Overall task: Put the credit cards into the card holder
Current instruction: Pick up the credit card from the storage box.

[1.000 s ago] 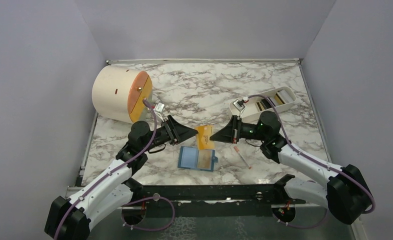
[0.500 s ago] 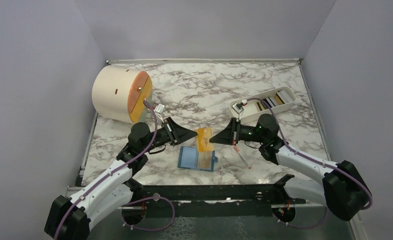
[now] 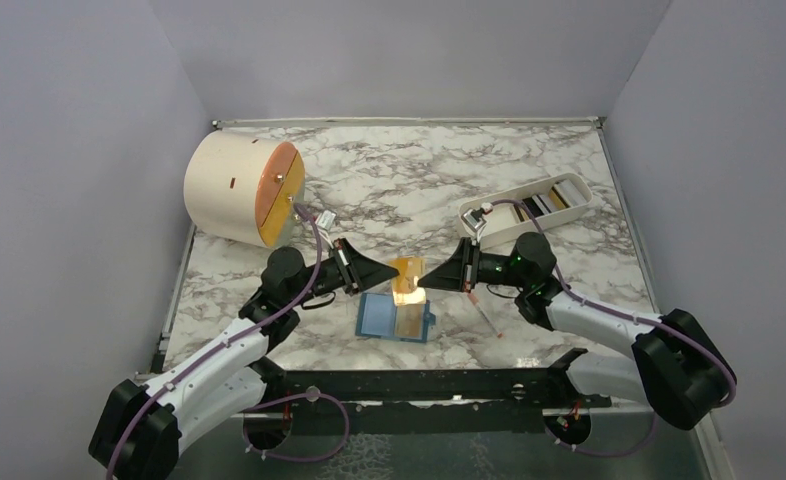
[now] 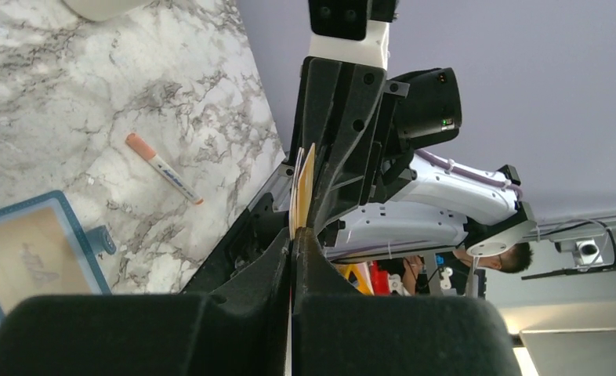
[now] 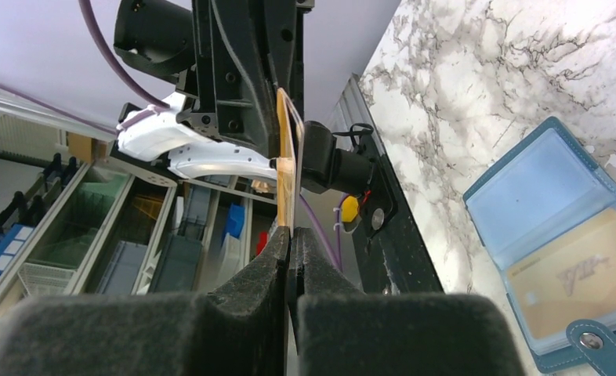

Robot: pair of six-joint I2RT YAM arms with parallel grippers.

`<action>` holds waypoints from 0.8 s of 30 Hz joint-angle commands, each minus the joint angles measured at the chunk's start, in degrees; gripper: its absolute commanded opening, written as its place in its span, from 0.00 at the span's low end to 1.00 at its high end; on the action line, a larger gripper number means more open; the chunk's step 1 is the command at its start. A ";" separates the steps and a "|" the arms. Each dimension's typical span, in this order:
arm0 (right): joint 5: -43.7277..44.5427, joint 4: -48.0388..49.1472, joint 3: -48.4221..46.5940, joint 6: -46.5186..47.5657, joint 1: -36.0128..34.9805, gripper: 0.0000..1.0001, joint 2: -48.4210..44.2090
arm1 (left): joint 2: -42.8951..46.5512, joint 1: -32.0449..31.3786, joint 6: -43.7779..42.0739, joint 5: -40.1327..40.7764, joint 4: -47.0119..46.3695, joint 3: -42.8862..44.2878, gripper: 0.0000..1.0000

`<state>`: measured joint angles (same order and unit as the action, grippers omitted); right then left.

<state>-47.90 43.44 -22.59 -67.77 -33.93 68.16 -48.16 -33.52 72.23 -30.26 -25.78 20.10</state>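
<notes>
Marble table (image 3: 399, 170) with open card holder (image 3: 377, 316), pen (image 3: 486, 315), white tray (image 3: 564, 210), cream drum (image 3: 227, 188).

1. You get bright, even light from above on the counter (image 3: 419, 180), with soft shadows.
2. The gold card (image 3: 406, 283) glares pale near its lower edge.
3. Up close, your left tool (image 4: 292, 235) and right tool (image 5: 291, 235) look dark and blurred.

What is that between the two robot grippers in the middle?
A gold-yellow credit card, pinched at opposite edges by the left gripper and right gripper, clearest in the top view.
</notes>
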 commanded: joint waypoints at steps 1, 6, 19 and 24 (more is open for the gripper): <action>-0.76 1.21 -0.23 1.50 -0.61 0.01 -1.17 | 0.29 -0.41 -0.25 0.10 -3.40 -1.17 0.00; 4.87 -14.32 -2.36 7.90 -0.61 0.01 -6.08 | 1.36 -0.34 -1.56 1.63 -3.27 -1.89 0.00; 12.82 -27.31 -4.98 13.16 -0.52 0.01 -15.16 | 0.01 -0.32 -3.97 1.76 -2.02 -0.47 0.00; 10.88 -27.85 -5.74 13.16 -0.52 0.01 -15.64 | 0.22 -0.32 -4.77 1.50 -1.71 -0.08 0.00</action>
<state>-37.78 17.74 -26.24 -56.21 -34.76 53.43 -48.34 -34.04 69.49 -29.71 -27.62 18.87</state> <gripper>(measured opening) 0.014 0.016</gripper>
